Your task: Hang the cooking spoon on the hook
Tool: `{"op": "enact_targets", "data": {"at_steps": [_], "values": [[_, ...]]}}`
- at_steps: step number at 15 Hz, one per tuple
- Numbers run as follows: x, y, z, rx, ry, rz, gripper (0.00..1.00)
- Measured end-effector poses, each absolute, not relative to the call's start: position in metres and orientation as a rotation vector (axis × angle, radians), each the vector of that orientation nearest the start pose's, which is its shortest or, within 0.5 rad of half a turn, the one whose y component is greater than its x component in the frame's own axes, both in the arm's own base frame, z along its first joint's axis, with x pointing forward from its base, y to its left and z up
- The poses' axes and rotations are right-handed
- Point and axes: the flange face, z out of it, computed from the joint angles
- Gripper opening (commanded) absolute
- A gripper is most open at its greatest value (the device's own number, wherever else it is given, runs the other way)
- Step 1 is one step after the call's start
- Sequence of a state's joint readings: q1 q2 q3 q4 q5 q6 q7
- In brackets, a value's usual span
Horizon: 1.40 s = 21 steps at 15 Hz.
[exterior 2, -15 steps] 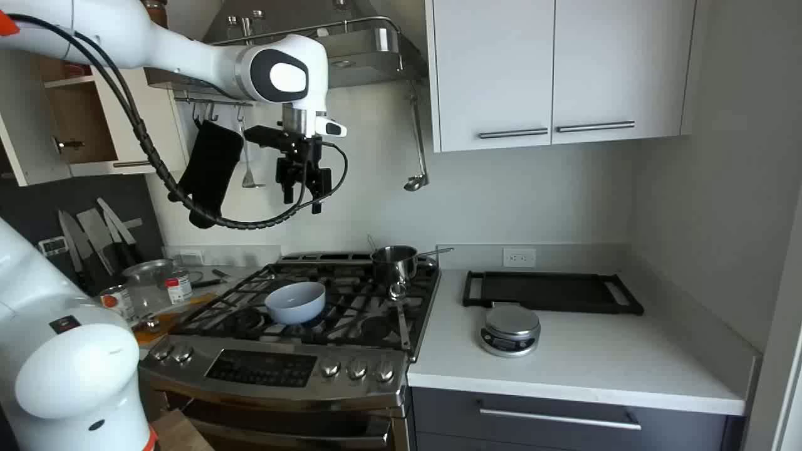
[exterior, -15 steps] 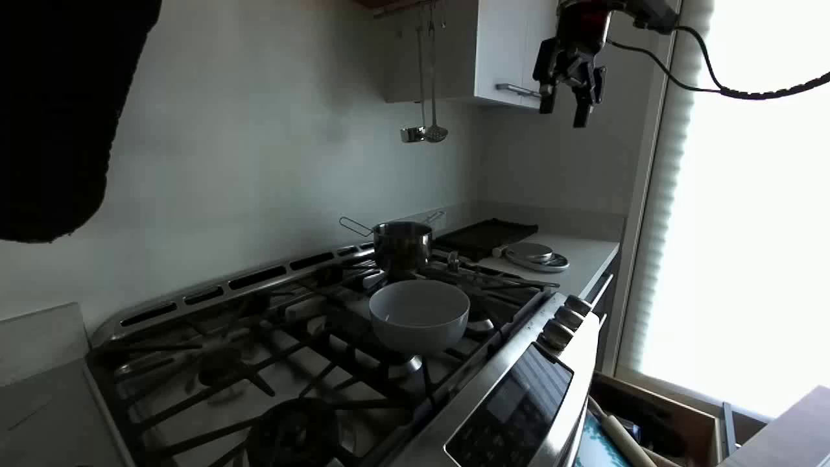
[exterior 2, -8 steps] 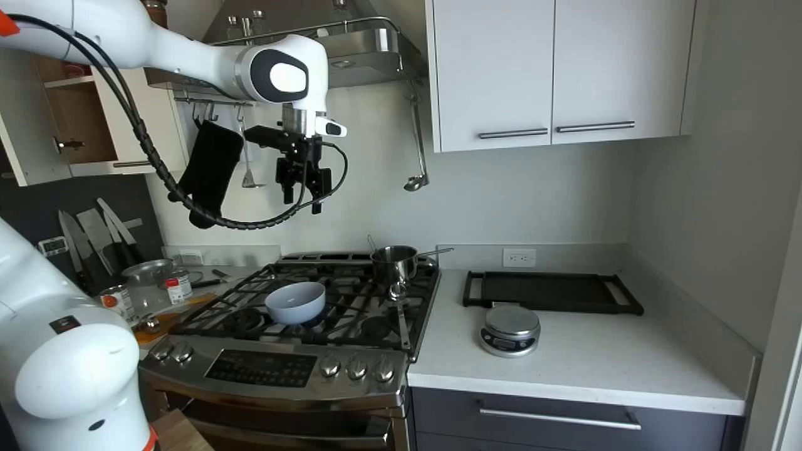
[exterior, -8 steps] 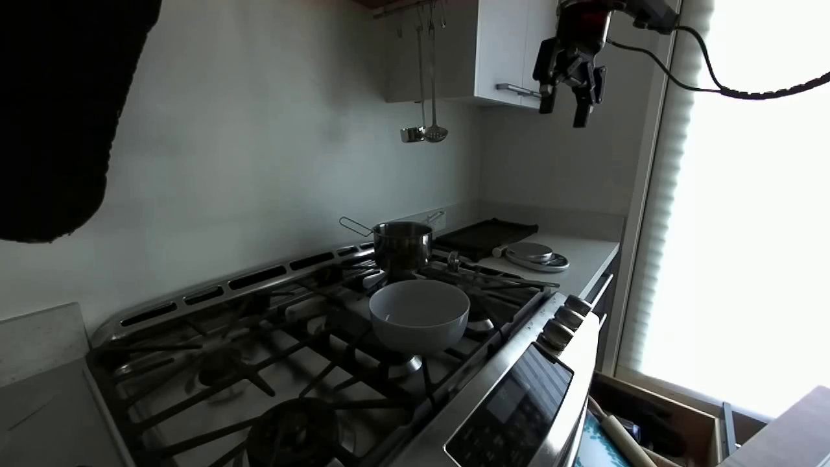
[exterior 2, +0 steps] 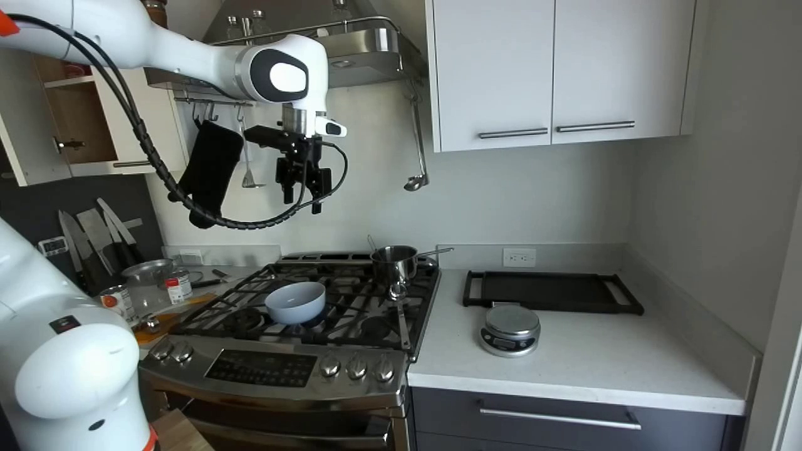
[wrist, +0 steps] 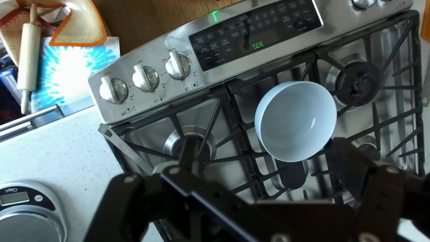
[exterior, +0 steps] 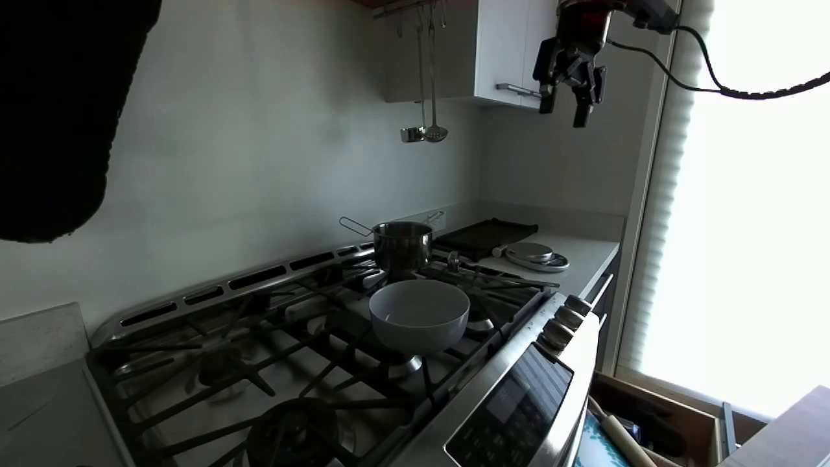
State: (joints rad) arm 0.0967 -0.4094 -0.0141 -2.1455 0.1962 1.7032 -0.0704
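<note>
A metal cooking spoon lies on the right side of the stove, its head at the back by the pot and its handle [exterior 2: 403, 322] pointing to the front edge. Its head [exterior: 453, 261] shows in an exterior view. In the wrist view its handle [wrist: 126, 148] shows at the stove's corner, the rest hidden behind my gripper. Bare hooks [exterior: 443, 14] hang from a rail [exterior: 395, 8], beside a hanging ladle [exterior: 412, 134] and skimmer [exterior: 436, 133]. My gripper [exterior 2: 302, 202] is open and empty, high above the stove; it also shows in an exterior view [exterior: 564, 110] and the wrist view [wrist: 265, 148].
A white bowl [exterior 2: 295, 303] and a steel pot [exterior 2: 393, 265] stand on the stove grates. A kitchen scale [exterior 2: 510, 331] and a black tray [exterior 2: 551, 290] are on the right counter. A black mitt [exterior 2: 213, 166] hangs left of my gripper, and the range hood [exterior 2: 351, 53] is above.
</note>
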Motion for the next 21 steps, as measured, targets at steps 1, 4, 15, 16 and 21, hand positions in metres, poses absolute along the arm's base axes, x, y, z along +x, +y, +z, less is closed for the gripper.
{"op": "enact_targets", "data": {"at_steps": [1, 4, 15, 16, 21], "values": [[0.424, 0.053, 0.566, -2.936, -0.184, 0.050, 1.00], [0.424, 0.053, 0.566, -2.941, -0.187, 0.050, 1.00], [0.542, 0.078, 0.518, -3.164, -0.503, 0.184, 1.00], [0.555, 0.083, 0.508, -3.189, -0.552, 0.199, 1.00], [0.608, 0.097, 0.451, -3.225, -0.791, 0.119, 1.00]]}}
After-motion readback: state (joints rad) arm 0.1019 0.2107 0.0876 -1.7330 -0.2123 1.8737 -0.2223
